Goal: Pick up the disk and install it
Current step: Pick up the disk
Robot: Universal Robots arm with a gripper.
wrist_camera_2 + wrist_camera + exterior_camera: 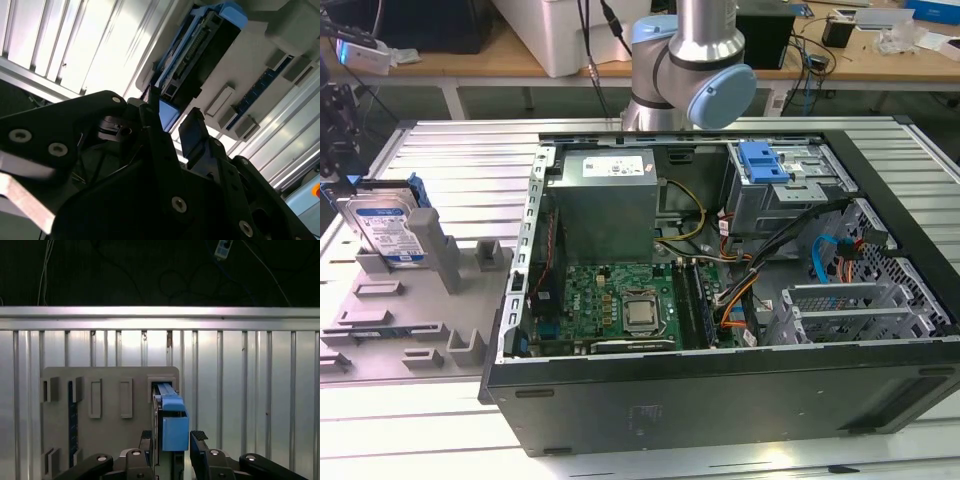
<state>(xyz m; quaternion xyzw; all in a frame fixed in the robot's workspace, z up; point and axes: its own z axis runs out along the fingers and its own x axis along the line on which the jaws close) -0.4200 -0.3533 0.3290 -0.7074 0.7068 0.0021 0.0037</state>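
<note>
Two black fingers (199,441) of the hand (173,439) stand spread, one on each side of the blue bracket (174,426) that frames the disk (388,225), and nothing is pinched yet. In the first wrist view one finger looks almost against the blue plastic, while on the other side a narrow gap is open. The second wrist view shows the same: the blue end (167,116) sits between the two fingers (193,131) and is not pressed. The disk itself stands upright on its edge in a slot of the grey holder (445,265). This holder lies on the table (450,140) at the exterior view's left, outside the open computer case (720,400). I judge that the step in hand is the grasp, and that it asks for good centring. Because the gap is not equal on both sides, the nearer finger would touch first and could push the disk sideways in its slot, so it is better to move the hand a little across before pressing. The pads should meet the flat sides of the bracket squarely and deep enough, not only on its corner. The pressure should be firm but moderate, as the plastic may bend.
</note>
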